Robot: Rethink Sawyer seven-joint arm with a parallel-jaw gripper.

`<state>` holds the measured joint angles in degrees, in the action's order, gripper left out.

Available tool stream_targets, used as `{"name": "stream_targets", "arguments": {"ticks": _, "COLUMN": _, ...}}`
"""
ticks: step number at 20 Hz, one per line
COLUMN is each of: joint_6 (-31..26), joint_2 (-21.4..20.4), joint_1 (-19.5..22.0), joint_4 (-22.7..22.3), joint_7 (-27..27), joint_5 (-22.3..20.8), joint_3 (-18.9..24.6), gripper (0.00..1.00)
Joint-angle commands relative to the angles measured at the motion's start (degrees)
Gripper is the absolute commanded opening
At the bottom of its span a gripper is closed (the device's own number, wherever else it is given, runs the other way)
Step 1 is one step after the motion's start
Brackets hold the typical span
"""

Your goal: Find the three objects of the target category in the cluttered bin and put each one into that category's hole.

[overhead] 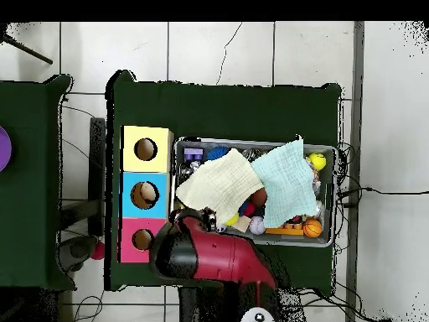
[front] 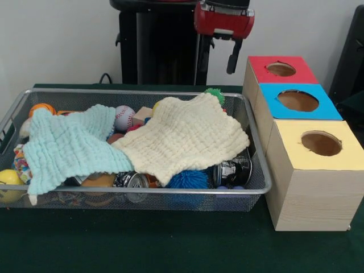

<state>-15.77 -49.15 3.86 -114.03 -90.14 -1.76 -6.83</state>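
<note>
A wire mesh bin holds mixed clutter. A cream cloth and a pale blue cloth cover most of it. Poking out are a baseball, an orange ball, a yellow ball, a blue spiky ball, a green spiky ball and cans. My gripper hangs high by the bin's corner nearest the red box, holding nothing that I can see.
Three wooden boxes with round holes stand in a row beside the bin: red top, blue top, yellow top. Green cloth covers the table. Whatever lies under the cloths is hidden.
</note>
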Motion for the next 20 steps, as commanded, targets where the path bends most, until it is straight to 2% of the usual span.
{"name": "stream_targets", "arguments": {"ticks": 1, "joint_6": 5.2, "joint_2": 8.3, "joint_1": 3.1, "joint_4": 5.3, "joint_7": -6.3, "joint_5": -3.6, "joint_3": 0.7, "gripper": 1.0}}
{"name": "stream_targets", "arguments": {"ticks": 6, "joint_6": 6.8, "joint_2": 10.9, "joint_1": 5.0, "joint_4": 6.9, "joint_7": -4.3, "joint_5": -5.7, "joint_3": 0.8, "gripper": 1.0}}
{"name": "stream_targets", "arguments": {"ticks": 10, "joint_6": 8.9, "joint_2": 12.4, "joint_1": 7.8, "joint_4": 7.4, "joint_7": -3.6, "joint_5": -7.6, "joint_3": 2.7, "gripper": 1.0}}
{"name": "stream_targets", "arguments": {"ticks": 20, "joint_6": 12.2, "joint_2": 15.3, "joint_1": 9.6, "joint_4": 8.9, "joint_7": -4.6, "joint_5": -10.7, "joint_3": 3.2, "gripper": 1.0}}
